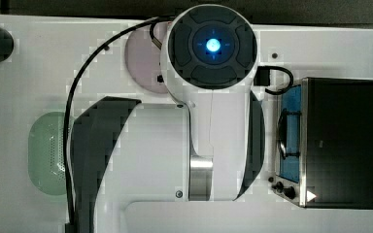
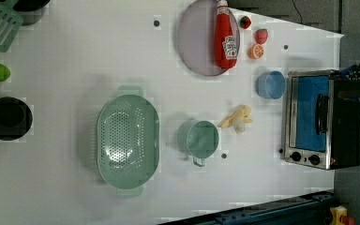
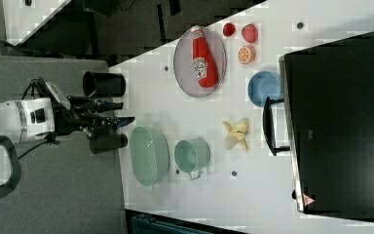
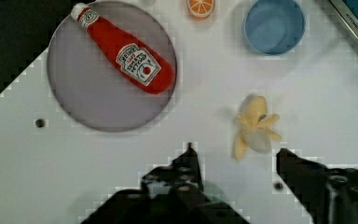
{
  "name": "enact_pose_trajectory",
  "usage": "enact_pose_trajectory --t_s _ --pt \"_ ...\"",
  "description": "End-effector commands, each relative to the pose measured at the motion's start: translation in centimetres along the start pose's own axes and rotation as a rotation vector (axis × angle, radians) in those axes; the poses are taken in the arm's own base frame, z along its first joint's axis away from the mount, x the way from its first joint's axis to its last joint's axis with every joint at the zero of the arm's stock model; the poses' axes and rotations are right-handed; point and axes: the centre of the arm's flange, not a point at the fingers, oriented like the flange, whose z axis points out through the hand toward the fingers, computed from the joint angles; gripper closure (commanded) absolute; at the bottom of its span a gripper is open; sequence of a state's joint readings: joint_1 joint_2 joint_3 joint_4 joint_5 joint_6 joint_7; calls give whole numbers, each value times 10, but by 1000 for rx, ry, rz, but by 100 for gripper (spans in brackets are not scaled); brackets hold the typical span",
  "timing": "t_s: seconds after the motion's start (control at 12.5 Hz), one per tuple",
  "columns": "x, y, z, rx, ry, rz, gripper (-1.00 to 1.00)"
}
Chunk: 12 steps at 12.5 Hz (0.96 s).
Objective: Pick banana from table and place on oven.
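Hanging high over bench [image 3: 195, 195], jaws wide and empty, gripper [image 4: 235, 156] lined up toward banana [image 4: 254, 127]. Banana on bench between green cup [image 3: 191, 155] and oven [image 3: 341, 126], untouched.

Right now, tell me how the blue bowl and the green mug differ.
Colour: the blue bowl is light blue, the green mug is pale green. Shape: the mug has a small handle on its side, the bowl has none. Place: in the left view the bowl stands next to the oven, while the mug stands farther from it, beside the green colander. Both stand upright, open and empty on the white table, near the banana.
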<state>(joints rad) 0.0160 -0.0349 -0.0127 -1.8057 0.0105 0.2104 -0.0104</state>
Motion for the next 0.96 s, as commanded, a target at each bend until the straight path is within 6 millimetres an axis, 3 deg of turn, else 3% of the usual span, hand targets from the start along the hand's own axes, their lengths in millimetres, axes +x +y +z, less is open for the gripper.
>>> enact_pose_trajectory --t_s 0.08,0.24,0.4,0.56,0.72,0.96 --pt "-78 108 -54 13 -1 215 -59" --pt "-78 108 -53 12 -3 215 -99" --pt "-76 107 -47 11 -3 215 -100" --pt "-70 101 -27 8 -5 216 -100" --pt "-63 95 14 -15 -23 217 -100" --pt "-51 85 91 -11 -16 221 -100"
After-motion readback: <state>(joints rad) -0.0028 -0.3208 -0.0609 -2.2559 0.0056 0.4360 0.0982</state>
